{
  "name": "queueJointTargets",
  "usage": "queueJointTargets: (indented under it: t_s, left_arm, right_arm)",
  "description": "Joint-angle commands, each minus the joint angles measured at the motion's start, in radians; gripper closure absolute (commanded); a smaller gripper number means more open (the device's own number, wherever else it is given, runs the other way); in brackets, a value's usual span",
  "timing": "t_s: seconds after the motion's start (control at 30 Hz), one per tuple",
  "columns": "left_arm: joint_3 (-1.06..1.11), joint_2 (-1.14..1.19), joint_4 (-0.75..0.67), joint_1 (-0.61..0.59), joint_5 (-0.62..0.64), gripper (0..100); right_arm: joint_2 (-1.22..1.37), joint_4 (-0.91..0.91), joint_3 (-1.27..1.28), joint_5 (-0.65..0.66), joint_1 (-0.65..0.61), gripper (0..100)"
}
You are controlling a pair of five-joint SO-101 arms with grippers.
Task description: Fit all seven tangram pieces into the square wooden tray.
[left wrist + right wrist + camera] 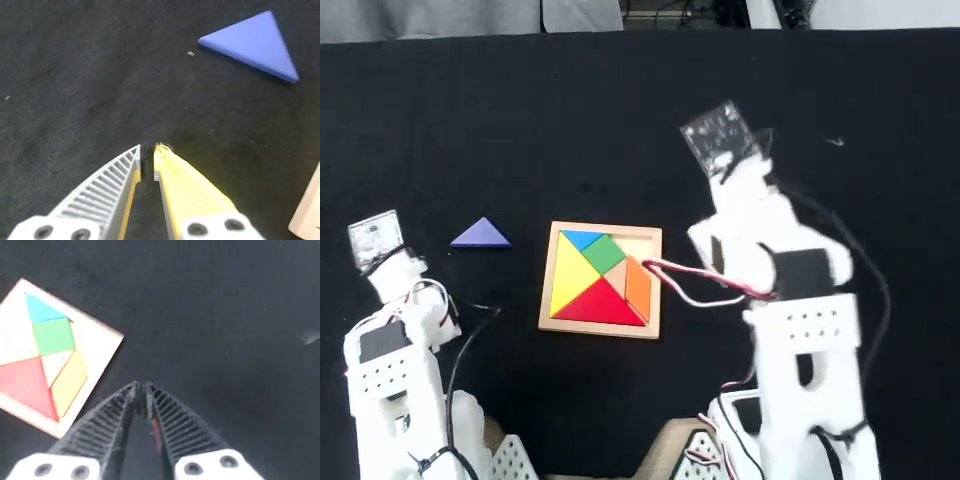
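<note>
a black cloth-covered table (470, 130) spreads under everything. the big white right arm (800, 330) stands on the right of the high view, bent over the cloth just right of the tray. its black ribbed claw (141, 389) is clenched tip to tip with nothing in it and hangs over bare cloth beside the tray's corner. the smaller white left arm (390, 350) sits at the left edge. its grey-and-yellow claw (148, 150) is slightly open and empty, over cloth near the loose piece. the square wooden tray (645, 245) lies flat between the arms. it holds a large yellow triangle (570, 280) on its left side and a large red triangle (602, 304) along its near edge. an orange parallelogram (638, 288) is at its right, a green square (604, 254) near the middle, a light blue small triangle (582, 240) along the far edge and a pale tan small triangle (618, 275) between green and orange. bare wood shows in the far right corner. a blue-violet wooden triangle (480, 235) lies flat on the cloth, apart from the tray on its left.
</note>
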Motion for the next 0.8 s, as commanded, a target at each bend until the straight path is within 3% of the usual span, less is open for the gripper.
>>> queueJointTargets:
  t_s: [0.0, 0.27, 0.37, 0.47, 0.63, 0.77]
  left_arm:
    - [-0.039, -0.011, 0.006, -0.03, 0.011, 94]
    - [-0.015, -0.014, 0.003, 0.051, 0.002, 94]
    - [-0.09, -0.006, 0.028, 0.076, -0.107, 94]
    - [-0.219, -0.002, 0.112, 0.139, -0.218, 94]
    - [-0.407, 0.064, 0.187, 0.285, -0.193, 94]
    - [-0.544, 0.298, 0.175, 0.374, -0.193, 94]
  right_arm:
    - [-0.038, -0.192, 0.186, -0.049, 0.017, 98.7]
    - [-0.038, -0.542, 0.507, -0.132, 0.017, 98.7]
    - [-0.038, -0.632, 0.582, -0.13, 0.017, 98.7]
    - [-0.038, -0.655, 0.595, -0.13, 0.017, 98.7]
    - [-0.038, -0.657, 0.599, -0.13, 0.017, 98.7]
    - [-0.038, -0.657, 0.602, -0.129, 0.018, 98.7]
